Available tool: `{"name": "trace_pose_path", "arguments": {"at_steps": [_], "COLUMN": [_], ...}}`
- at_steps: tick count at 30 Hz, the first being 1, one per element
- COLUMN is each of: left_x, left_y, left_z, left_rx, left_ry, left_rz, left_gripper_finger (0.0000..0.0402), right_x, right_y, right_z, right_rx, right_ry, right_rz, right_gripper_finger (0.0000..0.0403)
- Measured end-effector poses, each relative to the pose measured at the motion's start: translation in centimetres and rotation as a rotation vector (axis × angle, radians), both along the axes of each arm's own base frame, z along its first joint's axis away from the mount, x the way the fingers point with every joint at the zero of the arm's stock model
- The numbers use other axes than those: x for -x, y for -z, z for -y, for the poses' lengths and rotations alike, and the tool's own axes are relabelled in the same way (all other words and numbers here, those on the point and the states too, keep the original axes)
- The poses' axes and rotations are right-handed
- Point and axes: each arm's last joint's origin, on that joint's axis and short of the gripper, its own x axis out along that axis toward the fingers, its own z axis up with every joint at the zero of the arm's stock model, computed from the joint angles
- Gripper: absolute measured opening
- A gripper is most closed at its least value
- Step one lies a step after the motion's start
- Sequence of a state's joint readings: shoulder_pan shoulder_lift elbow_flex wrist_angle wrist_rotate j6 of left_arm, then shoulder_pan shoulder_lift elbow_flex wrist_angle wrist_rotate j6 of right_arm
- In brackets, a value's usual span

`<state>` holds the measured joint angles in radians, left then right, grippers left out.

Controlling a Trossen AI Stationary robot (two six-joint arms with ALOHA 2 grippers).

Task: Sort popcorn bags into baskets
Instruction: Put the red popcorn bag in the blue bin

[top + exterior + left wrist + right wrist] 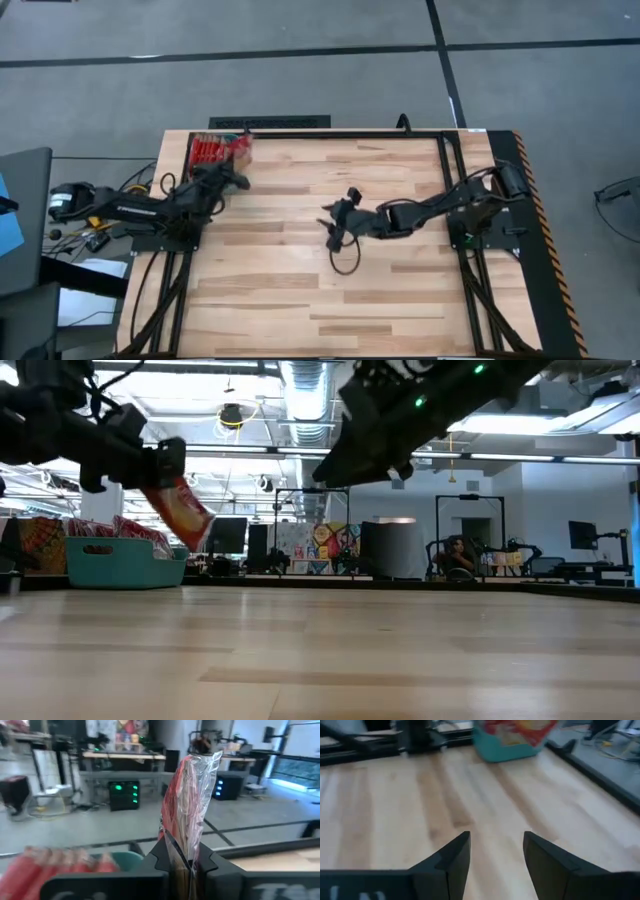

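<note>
The near half of the wooden bench carries nothing but its own planks.

Toward the middle of the bench, the right gripper hangs above the boards. In its own wrist view its two dark fingers stand spread apart with only bare wood showing between them. A loop of black cable hangs from the gripper itself, above the boards. The right arm reaches in from the bench's right edge.

Farther back and toward the left edge, the left gripper is raised off the surface. Its fingers are pressed together on the lower edge of a red popcorn bag, which stands upright out of the clamp with its clear crimped end on top. From table height the same bag hangs tilted in the air, clear of the wood, just beside the basket and a little above its rim.

At the far left corner of the bench sits the teal basket. Red bags are packed in it side by side, standing on edge, their tops rising above the rim. Their exact number cannot be told.

Beyond the bench's far edge lies grey floor, and the low view shows a room with desks, monitors and a seated person well behind.
</note>
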<state>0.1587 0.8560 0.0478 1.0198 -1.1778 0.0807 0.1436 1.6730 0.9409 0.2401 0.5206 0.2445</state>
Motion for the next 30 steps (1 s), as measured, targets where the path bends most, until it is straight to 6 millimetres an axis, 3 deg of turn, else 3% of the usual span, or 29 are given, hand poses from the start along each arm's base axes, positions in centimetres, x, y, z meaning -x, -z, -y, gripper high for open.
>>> {"name": "trace_pose_path", "arguments": {"at_steps": [7,13,23,30], "left_x": [0.5,0.6,1.1,1.1], "left_y": [-1.2,-0.4,0.0,2.2], "left_z": [-1.0,-1.7,-3.1,-3.5], "left_rx": [-0.083,-0.057,-0.036,0.079], "left_ry": [-0.066,-0.118,-0.153,-0.094], "left_rz": [-0.101,-0.206,-0.190,-0.285], "left_gripper_finger": [0.0008,0.0009,0.0010,0.0045], "right_x": [-0.3,-0.3,-0.3,-0.4], "right_y": [0.0,0.1,0.0,-0.2], "right_z": [4.1,6.2,6.9,6.9], "right_rx": [-0.018,-0.026,-0.039,-0.037], "right_ry": [0.007,0.023,-0.002,-0.006], "right_rz": [-0.014,-0.024,-0.014,0.001], "right_gripper_finger": [0.0194,0.0186,0.0183,0.0183]}}
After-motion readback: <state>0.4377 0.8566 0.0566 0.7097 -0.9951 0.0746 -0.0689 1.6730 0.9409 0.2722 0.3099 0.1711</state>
